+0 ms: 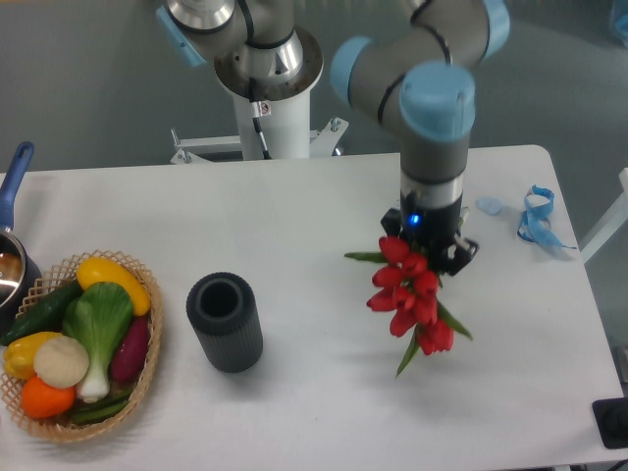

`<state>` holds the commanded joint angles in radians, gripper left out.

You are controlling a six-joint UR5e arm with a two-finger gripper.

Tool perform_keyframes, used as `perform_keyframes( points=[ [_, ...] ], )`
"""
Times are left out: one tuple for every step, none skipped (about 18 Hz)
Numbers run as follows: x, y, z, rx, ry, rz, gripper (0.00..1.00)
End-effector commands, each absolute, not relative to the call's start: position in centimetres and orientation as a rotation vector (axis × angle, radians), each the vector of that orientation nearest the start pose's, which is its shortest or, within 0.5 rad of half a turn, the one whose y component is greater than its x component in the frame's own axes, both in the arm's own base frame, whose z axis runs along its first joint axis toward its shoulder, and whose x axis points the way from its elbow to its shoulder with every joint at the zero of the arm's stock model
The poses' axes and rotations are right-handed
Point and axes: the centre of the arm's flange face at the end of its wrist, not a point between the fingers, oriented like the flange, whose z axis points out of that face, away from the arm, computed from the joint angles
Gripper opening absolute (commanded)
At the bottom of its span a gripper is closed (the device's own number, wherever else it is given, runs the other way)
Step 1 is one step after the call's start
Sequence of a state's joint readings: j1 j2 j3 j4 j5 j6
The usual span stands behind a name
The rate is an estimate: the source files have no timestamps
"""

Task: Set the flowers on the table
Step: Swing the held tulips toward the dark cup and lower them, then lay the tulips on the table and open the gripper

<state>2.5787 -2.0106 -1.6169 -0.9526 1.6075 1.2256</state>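
The flowers [412,296], a bunch of red tulips with green leaves, hang right of the middle of the white table [314,216], blooms toward the camera. My gripper [429,251] points down at a slight tilt and is shut on the stem end of the flowers. The stems are mostly hidden under the gripper. I cannot tell whether the blooms touch the table or hang just above it.
A black ribbed cylinder [225,322] stands upright left of the middle. A wicker basket [83,343] with colourful vegetables sits at the front left. A pot with a blue handle [14,226] is at the left edge. Blue ribbon bits [538,216] lie at the back right.
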Motion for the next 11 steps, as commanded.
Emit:
perform_keyframes(
  points=[
    [-47.7, 45.6, 27.1, -3.101, 0.34, 0.205, 0.34],
    [-48.0, 45.8, 26.4, -3.114, 0.34, 0.199, 0.34],
    [-48.0, 45.9, 26.1, -3.123, 0.348, 0.202, 0.34],
    [-47.9, 46.3, 25.3, -3.127, 0.359, 0.187, 0.34],
    [-48.1, 46.7, 24.9, -3.128, 0.364, 0.183, 0.34],
    [-48.3, 46.8, 24.6, -3.129, 0.364, 0.178, 0.34],
    [-48.3, 47.0, 24.0, -3.135, 0.365, 0.164, 0.34],
    [-48.4, 47.0, 23.9, -3.135, 0.365, 0.164, 0.34],
    [-48.3, 47.2, 23.8, -3.135, 0.368, 0.161, 0.35],
    [-48.1, 47.4, 23.7, -3.133, 0.375, 0.164, 0.49],
    [-48.0, 47.5, 23.8, -3.131, 0.379, 0.168, 0.67]
  ],
)
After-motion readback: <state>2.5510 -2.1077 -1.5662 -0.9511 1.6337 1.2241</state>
